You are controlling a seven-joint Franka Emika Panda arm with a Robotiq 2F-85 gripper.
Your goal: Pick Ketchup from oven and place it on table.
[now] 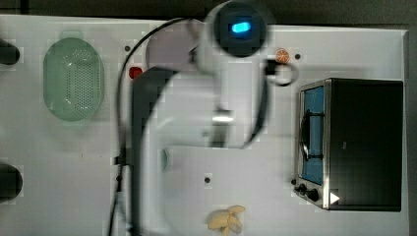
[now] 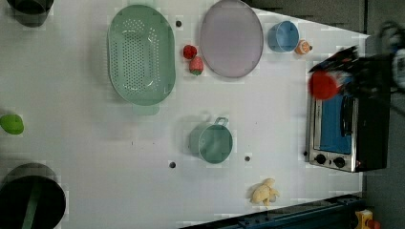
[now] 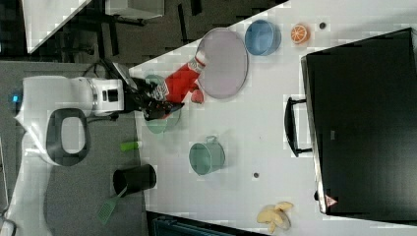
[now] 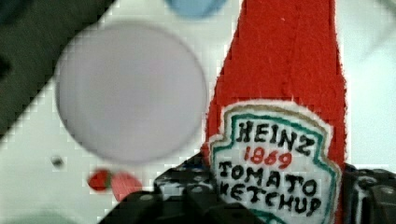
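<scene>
Red Ketchup bottle pinched in tool, out of oven, carried above worktop near lilac plate. Next: lowering onto bare worktop, then letting go.

Dark grey floor (carpet, maybe?) off the bench edge, with a pale desk-like surface beyond.

Probably a robotics lab: a perforated white table with toy kitchenware.
</scene>
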